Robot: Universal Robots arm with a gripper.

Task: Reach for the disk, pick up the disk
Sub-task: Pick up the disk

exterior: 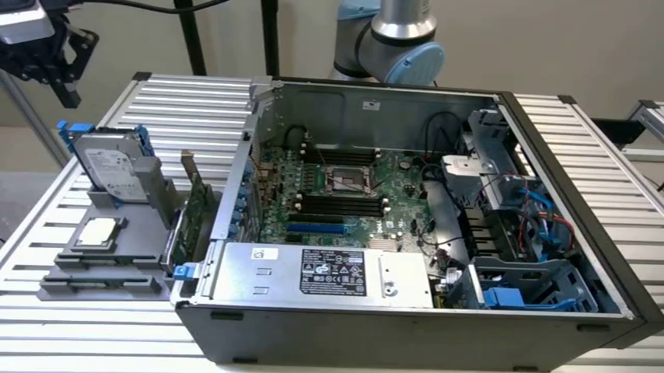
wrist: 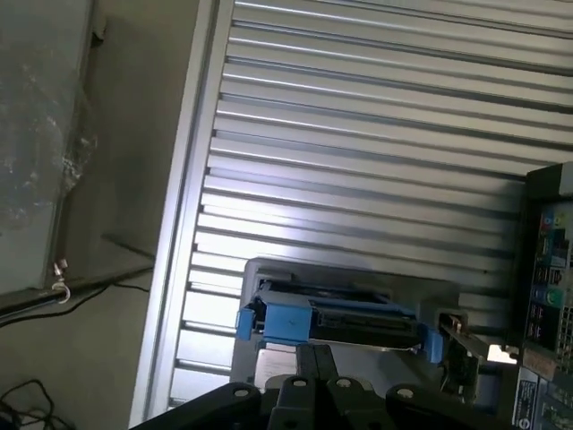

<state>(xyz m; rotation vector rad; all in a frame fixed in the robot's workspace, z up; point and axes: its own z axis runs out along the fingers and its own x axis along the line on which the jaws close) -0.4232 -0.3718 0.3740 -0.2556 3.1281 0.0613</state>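
Jaws shut, cut off — disk [wrist: 358, 324] edge-on

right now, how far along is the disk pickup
Nothing is finished: the disk stands on edge in its grey holder, untouched. In hand is the reach: the gripper hangs above the disk, clear of it. Contact, grasp and lift are not yet done.

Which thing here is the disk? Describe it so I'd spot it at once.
Start at the big open computer case; a grey holder sits beside it, toward the exterior view's left. The disk stands on edge in it: silver, white label, blue frame, unlike the small square chip lying flat.
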